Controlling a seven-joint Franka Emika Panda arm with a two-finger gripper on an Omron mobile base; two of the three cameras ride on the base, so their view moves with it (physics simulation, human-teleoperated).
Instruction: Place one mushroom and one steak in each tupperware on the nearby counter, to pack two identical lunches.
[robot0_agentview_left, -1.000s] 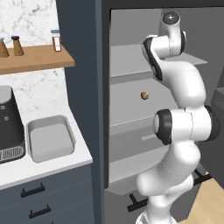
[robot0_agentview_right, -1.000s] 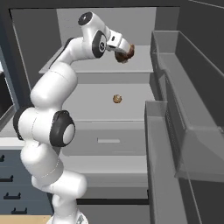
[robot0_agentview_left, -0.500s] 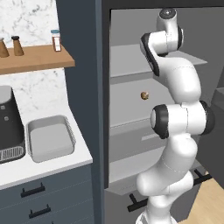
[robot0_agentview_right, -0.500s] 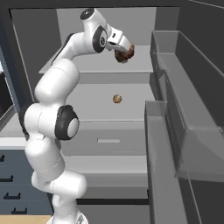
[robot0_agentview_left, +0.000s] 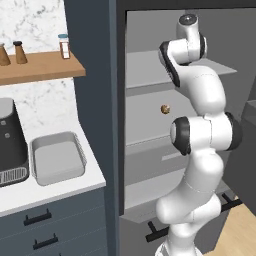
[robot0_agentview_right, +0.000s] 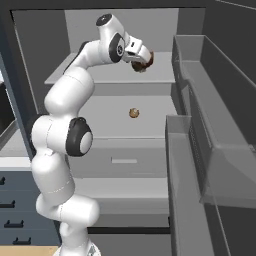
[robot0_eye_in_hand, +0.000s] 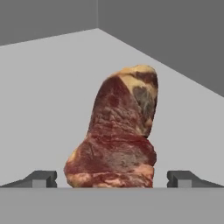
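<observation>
Open fridge interior, grey shelves (robot0_agentview_right: 125, 80), with a white counter (robot0_agentview_left: 60, 187) to its left under a wood wall shelf (robot0_agentview_left: 40, 67). On the counter I see one tupperware (robot0_agentview_left: 57, 158), nothing in it, sitting just right of the coffee machine (robot0_agentview_left: 11, 142). Dark drawer fronts with black handles below the counter edge.

My arm reaches up into the fridge over the top shelf. In the right base view the gripper (robot0_agentview_right: 141, 61) sits at the steak (robot0_agentview_right: 144, 62), just above the shelf surface, near its right side. In the hand view the steak (robot0_eye_in_hand: 116, 140) lies between the two fingertips (robot0_eye_in_hand: 41, 178), long axis running away from the camera, fatty pale end far. Both tips stand spread, clear gaps to the meat on either side, so the jaws are apart and not gripping; steak rests on the shelf.

One mushroom (robot0_agentview_right: 133, 113) sits on the middle shelf, well below the gripper, roughly centre; same mushroom (robot0_agentview_left: 165, 109) shows in the left base view beside the arm. Fridge door bins (robot0_agentview_right: 210, 140) hang open at right.
</observation>
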